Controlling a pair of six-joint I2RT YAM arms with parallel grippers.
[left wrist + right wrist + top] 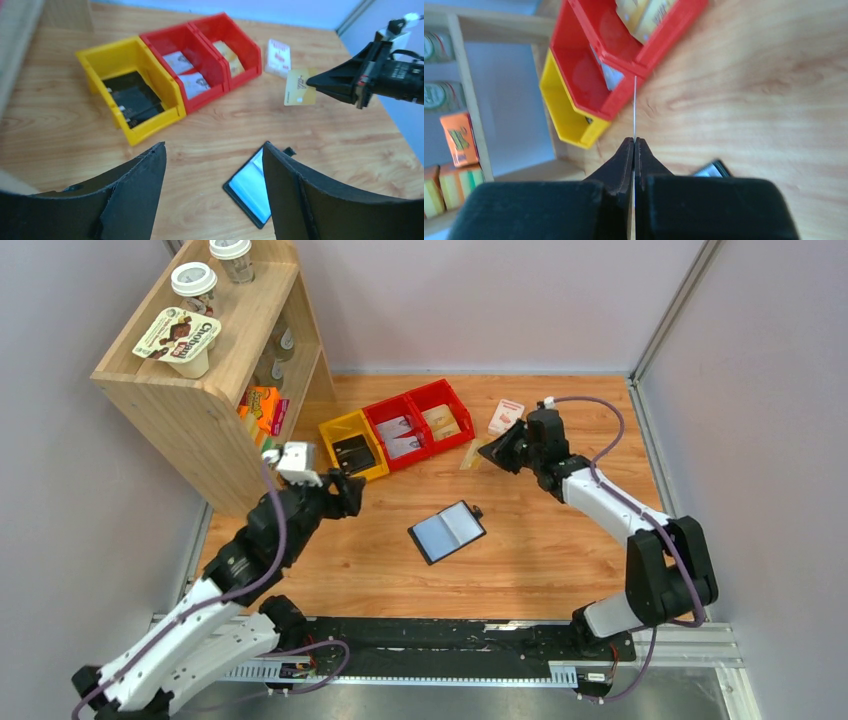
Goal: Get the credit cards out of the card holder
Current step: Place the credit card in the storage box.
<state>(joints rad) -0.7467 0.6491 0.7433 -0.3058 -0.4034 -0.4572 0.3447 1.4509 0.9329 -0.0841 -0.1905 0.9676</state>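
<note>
The card holder (447, 531) is lying open near the middle of the table (560, 570), with bare wood showing on every side of it and neither arm touching it. Grey walls are closing the table's back and right edges, and a wooden shelf (200, 415) is standing along the left. Behind the card holder, a yellow bin (152, 127), a middle red bin (205, 100) and a far red bin (246, 75) are sitting in a slanted row, touching each other. A small white-and-red box (506, 416) is lying just beyond them.

The left gripper (214, 146) is hovering near the yellow bin, its fingers spread wide with nothing between them. The right gripper (311, 81) is hanging in the air beside the far red bin and the box. Its fingers are pressing together on a credit card (299, 86), pinching it by one edge.

The card is hanging above the table, well apart from the card holder. Its tan-gold face is showing dark lettering too blurred to read, and from the right wrist it is showing only as a thin pale line.

The card holder is showing black edges, bluish-grey pockets facing up and a small black tab at its far corner. Whether more cards are sitting inside cannot be told.
</note>
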